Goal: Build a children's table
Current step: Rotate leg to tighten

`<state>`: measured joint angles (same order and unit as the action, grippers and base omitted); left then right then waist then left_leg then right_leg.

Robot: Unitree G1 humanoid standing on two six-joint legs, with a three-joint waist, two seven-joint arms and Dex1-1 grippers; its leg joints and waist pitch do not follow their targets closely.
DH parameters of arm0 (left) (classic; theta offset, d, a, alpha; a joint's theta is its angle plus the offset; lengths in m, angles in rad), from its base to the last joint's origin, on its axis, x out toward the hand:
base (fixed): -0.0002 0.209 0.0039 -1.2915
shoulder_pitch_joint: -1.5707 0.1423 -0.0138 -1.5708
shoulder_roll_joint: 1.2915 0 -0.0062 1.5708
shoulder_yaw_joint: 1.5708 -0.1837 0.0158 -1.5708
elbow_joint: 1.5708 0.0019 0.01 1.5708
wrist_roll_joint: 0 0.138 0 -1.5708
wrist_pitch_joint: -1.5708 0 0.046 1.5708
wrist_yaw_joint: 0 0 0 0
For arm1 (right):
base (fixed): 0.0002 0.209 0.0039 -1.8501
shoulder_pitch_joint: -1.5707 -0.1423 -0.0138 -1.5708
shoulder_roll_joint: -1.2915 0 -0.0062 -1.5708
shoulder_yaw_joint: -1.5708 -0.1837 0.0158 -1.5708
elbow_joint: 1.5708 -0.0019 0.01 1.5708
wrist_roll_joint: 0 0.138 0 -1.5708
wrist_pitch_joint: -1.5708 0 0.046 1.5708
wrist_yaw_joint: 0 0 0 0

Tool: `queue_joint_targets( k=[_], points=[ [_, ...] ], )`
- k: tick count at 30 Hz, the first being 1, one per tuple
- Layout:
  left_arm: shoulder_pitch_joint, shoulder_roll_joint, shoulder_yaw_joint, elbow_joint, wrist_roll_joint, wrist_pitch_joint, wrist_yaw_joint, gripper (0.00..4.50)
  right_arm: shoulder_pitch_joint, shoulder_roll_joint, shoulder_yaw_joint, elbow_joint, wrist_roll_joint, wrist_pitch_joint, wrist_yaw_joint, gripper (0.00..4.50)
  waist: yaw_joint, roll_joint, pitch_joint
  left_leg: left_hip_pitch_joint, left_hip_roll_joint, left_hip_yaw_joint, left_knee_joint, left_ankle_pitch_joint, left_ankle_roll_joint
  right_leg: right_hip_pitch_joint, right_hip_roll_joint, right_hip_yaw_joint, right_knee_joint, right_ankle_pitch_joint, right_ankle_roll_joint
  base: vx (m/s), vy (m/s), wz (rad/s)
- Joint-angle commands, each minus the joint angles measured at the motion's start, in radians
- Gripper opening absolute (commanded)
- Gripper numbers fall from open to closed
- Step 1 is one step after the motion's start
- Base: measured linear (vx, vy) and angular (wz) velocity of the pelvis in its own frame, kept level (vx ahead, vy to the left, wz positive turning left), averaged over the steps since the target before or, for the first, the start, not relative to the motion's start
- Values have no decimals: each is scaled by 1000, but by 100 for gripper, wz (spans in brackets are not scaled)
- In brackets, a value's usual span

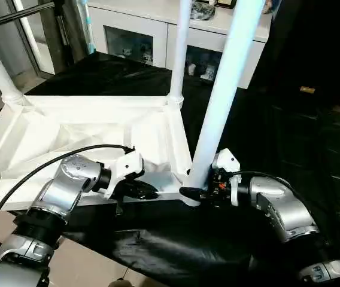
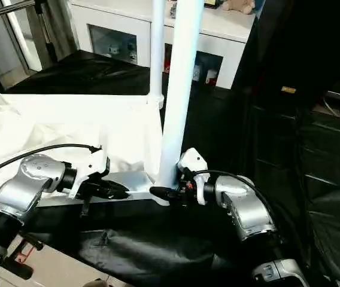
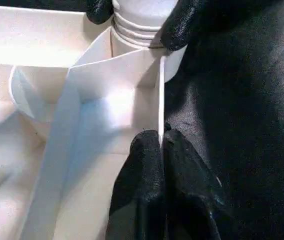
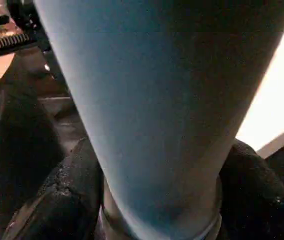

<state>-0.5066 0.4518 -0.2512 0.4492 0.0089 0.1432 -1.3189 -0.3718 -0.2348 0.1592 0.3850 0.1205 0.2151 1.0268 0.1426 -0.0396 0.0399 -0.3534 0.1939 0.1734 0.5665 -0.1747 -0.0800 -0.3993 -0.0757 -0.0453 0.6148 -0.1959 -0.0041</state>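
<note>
Left eye view shows the table top (image 1: 86, 134) lying upside down on a bench (image 1: 116, 75) draped in black cloth, its legs pointing straight up, with a white glass-door cabinet (image 1: 158, 30) behind. The right gripper (image 1: 195, 192) clasps the near leg (image 1: 218, 107) at its base. The left gripper (image 3: 160, 150) is pinched together on the top's near rim beside it.

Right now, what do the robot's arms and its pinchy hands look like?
Both forearms are shiny silver with rounded joints. Each wrist has a white block, and each ends in two soft-looking black fingers: the left gripper and the right gripper. A thin black cable loops over the left arm, and another curls by the right wrist.
</note>
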Motion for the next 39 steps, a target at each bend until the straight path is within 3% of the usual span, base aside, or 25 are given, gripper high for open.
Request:
queue_joint_targets(
  k=[1, 2, 3, 4, 6, 8, 9, 12, 14, 17, 20, 23, 28, 32, 35, 39],
  points=[
    [-26, -67, -16, -9, 0, -7, 85, 0, 11, 78, 83, -3, 6, 20, -7, 267, -3, 5, -47, 7, 35, -6, -71, -247, 1, 41, -66, 40, -73, -186, -196, 0, 0, 0],
    [-48, -101, -5, 36, 29, -12, 179, 0, -10, 121, 60, 63, -41, 14, -150, 266, -4, 5, -46, 8, 35, -7, -73, -263, -3, 41, -67, 40, -75, -214, -191, 0, 0, 0],
    [-52, -108, -3, 45, 34, -10, 196, 0, -15, 129, 56, 79, -51, 15, -180, 266, -8, 7, -40, 12, 34, -7, -77, -301, -21, 33, -68, 41, -85, -292, -176, 0, 0, 0],
    [-56, -113, -2, 51, 39, -8, 210, 0, -20, 135, 52, 90, -59, 15, -203, 266, -8, 7, -41, 17, 34, -13, -78, -335, -37, 34, -74, 41, -91, -377, -155, 0, 0, 0],
    [-95, -173, 5, 115, 75, 17, 347, 0, -84, 209, -2, 240, -117, 46, -483, 266, -11, 7, -40, 22, 34, -15, -81, -350, -51, 27, -73, 43, -96, -417, -136, 0, 0, 0],
    [-105, -191, 8, 128, 79, 20, 378, 0, -100, 227, -19, 271, -120, 60, -539, 265, -16, 7, -40, 22, 30, -18, -82, -371, -64, 26, -73, 41, -99, -459, -121, 0, 0, 0],
    [-118, -216, 12, 142, 80, 27, 414, 0, -117, 250, -33, 300, -123, 65, -597, 265, -16, 7, -42, 21, 31, -20, -83, -373, -60, 27, -75, 41, -101, -466, -109, 0, 0, 0],
    [-140, -260, 21, 166, 84, 34, 476, 0, -140, 283, -29, 333, -131, 38, -625, 265, -16, 10, -43, 20, 33, -17, -83, -378, -52, 23, -72, 43, -101, -411, -115, 0, 0, 0],
    [-143, -271, 22, 171, 84, 30, 482, 0, -140, 292, -26, 329, -119, 26, -584, 321, -12, 7, -43, 22, 32, -15, -81, -375, -42, 23, -72, 45, -101, -396, -115, 0, 0, 0],
    [-147, -285, 19, 177, 84, 11, 474, 0, -141, 307, -29, 319, -89, 14, -513, 345, -9, 7, -45, 13, 33, -15, -83, -344, -32, 30, -71, 44, -96, -349, -121, 0, 0, 0],
    [-139, -277, 13, 172, 80, -1, 447, 0, -138, 295, -7, 309, -97, -15, -488, 381, -8, 8, -46, 12, 34, -14, -82, -328, -31, 30, -71, 45, -92, -313, -130, 0, 0, 0],
    [-117, -248, 2, 149, 69, -16, 382, 0, -115, 262, 31, 259, -76, -42, -383, 381, -6, 10, -48, 10, 34, -14, -82, -319, -23, 36, -70, 44, -91, -285, -132, 0, 0, 0],
    [-81, -188, -12, 104, 49, -54, 247, 0, -58, 189, 74, 132, -26, -35, -175, 381, -6, 5, -54, 2, 32, -9, -71, -207, 18, 47, -66, 42, -70, -103, -176, 0, 0, 0],
    [-51, -129, -25, 59, 21, -76, 126, 0, -23, 107, 107, 35, 11, 1, -21, 381, -3, 6, -56, 1, 33, -6, -65, -159, 39, 53, -61, 38, -59, -11, -201, 0, 0, 0],
    [-39, -106, -29, 38, 4, -84, 69, 0, -9, 71, 118, -4, 24, 20, 51, 381, 1, 7, -53, 5, 36, -1, -64, -181, 47, 48, -62, 38, -62, -38, -215, 0, 0, 0],
    [-26, -79, -31, 12, -13, -67, 15, 0, 7, 24, 136, -55, 33, 47, 134, 381, 6, 6, -46, 6, 41, -4, -74, -249, 22, 44, -66, 40, -74, -183, -192, 0, 0, 0]
  ],
)
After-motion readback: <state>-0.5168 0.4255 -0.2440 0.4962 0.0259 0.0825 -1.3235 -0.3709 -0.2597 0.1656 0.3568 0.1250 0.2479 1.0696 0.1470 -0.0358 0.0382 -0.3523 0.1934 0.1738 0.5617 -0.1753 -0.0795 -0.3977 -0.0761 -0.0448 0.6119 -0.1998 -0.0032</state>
